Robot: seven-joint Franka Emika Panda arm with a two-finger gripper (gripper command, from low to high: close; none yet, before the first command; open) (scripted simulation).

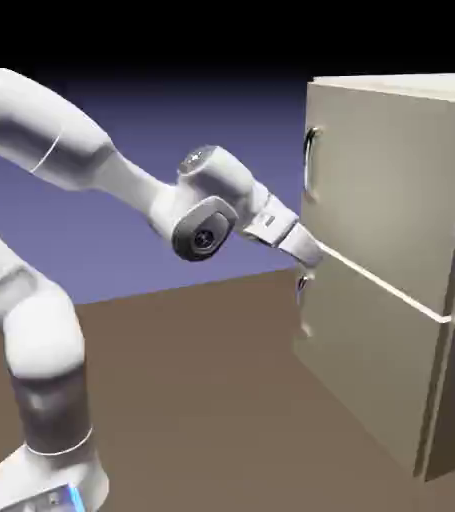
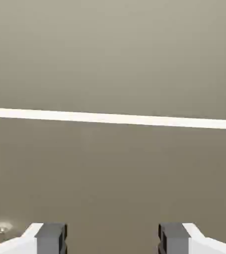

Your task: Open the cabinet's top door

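The tall, boxy, beige-grey cabinet (image 1: pixel 373 377) stands upright at the right of the scene, divided by a pale horizontal seam. Its flat, beige-grey top door (image 1: pixel 391 190), the larger upper panel, carries a curved, shiny metal handle (image 1: pixel 309 160) mounted vertically near the door's left edge. The door's front faces left, toward the near side.

We see a plain blue-violet backdrop (image 1: pixel 131 250) darkening to black at the top, above a flat brown surface (image 1: pixel 201 400).
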